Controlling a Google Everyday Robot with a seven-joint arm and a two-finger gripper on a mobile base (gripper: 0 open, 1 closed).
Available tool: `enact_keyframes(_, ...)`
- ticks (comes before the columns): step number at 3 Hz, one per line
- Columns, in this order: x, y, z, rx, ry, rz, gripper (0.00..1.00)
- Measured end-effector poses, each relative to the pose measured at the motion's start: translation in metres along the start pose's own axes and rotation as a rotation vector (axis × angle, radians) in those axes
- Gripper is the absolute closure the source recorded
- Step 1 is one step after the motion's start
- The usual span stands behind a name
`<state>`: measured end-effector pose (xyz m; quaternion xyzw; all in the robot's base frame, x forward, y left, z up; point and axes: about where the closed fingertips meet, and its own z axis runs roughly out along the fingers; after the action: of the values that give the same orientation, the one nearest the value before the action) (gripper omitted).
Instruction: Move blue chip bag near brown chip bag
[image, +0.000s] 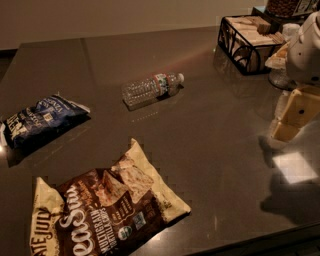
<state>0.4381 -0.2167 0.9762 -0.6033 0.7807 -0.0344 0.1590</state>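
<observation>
The blue chip bag (39, 120) lies flat at the left edge of the dark table, a small navy bag with white lettering. The brown chip bag (102, 207) lies flat at the front left, large, with cream edges and pictured tortilla chips. A gap of bare table separates the two bags. My gripper (289, 125) hangs at the far right above the table, well away from both bags and holding nothing that I can see. The white arm (309, 50) rises above it.
A clear plastic water bottle (151, 89) lies on its side in the middle of the table (210, 150). A black wire basket (247, 42) with packets stands at the back right, with other containers (285, 7) behind it. The table's front edge runs along the bottom right.
</observation>
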Motion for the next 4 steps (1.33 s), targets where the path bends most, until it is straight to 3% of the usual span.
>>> enact_keyframes(1, 0.000, 0.000, 0.000, 0.000, 0.000, 0.000, 0.00)
enact_keyframes(2, -0.009, 0.003, 0.003, -0.034, -0.028, -0.009, 0.00)
enact_keyframes(4, -0.064, 0.043, 0.035, -0.165, -0.134, -0.120, 0.00)
